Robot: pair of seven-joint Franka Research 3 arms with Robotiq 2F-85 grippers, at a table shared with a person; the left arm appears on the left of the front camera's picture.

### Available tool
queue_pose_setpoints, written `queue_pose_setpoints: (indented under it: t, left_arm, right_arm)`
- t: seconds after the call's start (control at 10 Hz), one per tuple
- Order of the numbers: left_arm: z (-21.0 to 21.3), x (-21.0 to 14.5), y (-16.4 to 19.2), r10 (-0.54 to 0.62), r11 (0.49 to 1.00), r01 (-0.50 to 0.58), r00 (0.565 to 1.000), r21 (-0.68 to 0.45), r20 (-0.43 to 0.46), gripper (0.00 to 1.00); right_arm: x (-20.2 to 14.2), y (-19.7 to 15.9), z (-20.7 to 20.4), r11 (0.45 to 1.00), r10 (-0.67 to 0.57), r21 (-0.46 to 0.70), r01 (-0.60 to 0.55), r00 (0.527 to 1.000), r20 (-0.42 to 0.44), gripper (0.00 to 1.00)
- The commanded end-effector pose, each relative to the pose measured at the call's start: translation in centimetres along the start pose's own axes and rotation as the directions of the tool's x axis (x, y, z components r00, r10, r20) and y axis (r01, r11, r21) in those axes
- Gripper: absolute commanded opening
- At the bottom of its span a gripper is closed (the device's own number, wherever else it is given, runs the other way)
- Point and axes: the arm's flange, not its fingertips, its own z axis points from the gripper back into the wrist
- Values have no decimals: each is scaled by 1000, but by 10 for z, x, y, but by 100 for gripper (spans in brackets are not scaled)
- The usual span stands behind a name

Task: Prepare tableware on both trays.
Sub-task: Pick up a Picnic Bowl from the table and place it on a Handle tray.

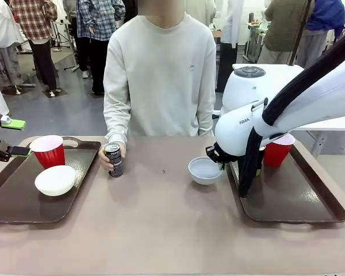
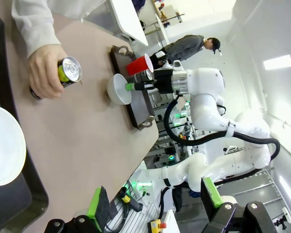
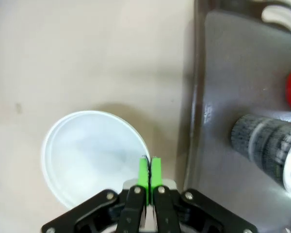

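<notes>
The beige desk (image 1: 161, 224) carries two dark brown rectangular plastic trays, one at nine o'clock (image 1: 23, 201), one at three (image 1: 299, 201). The right gripper (image 3: 149, 177) has its fingers clenched on the rim of the pale grey-blue bowl (image 1: 205, 170), just beside the three o'clock tray. Next, I'd guess, lift it onto that tray. The left gripper (image 2: 155, 206) hangs released.

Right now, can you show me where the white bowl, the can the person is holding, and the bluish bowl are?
white bowl (image 1: 55, 180), front view, middle of its inside.
can (image 1: 114, 159), front view, side of the can, held in the person's hand.
pale grey-blue bowl (image 3: 89, 150), right wrist view, inside of the bowl.
</notes>
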Motion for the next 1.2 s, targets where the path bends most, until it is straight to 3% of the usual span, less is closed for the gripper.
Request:
queue_pose_setpoints:
  t: [0.0, 0.2, 0.4, 0.6, 0.8, 1.1]
  left_arm:
    - [1, -5, 1, -18, 1000, 18, 1000, -15, 5, 100]
    - [1, -5, 1, -18, 1000, 18, 1000, -15, 5, 100]
    - [1, -5, 1, -18, 1000, 18, 1000, -15, 5, 100]
    - [1, -5, 1, -18, 1000, 18, 1000, -15, 5, 100]
    - [1, -5, 1, -18, 1000, 18, 1000, -15, 5, 100]
    - [1, -5, 1, -18, 1000, 18, 1000, -15, 5, 100]
  right_arm:
    - [-42, 1, 57, 996, 87, 12, -88, 995, 46, 0]
    - [-79, -5, 102, 985, 169, -34, -168, 985, 34, 0]
    - [-90, -24, 113, 985, 167, -48, -166, 986, 9, 0]
    - [-86, -70, 102, 991, 124, -46, -125, 991, -42, 0]
    - [-79, -112, 90, 986, 155, -54, -160, 985, -79, 0]
    - [-65, -143, 65, 983, 175, -54, -176, 984, -29, 0]
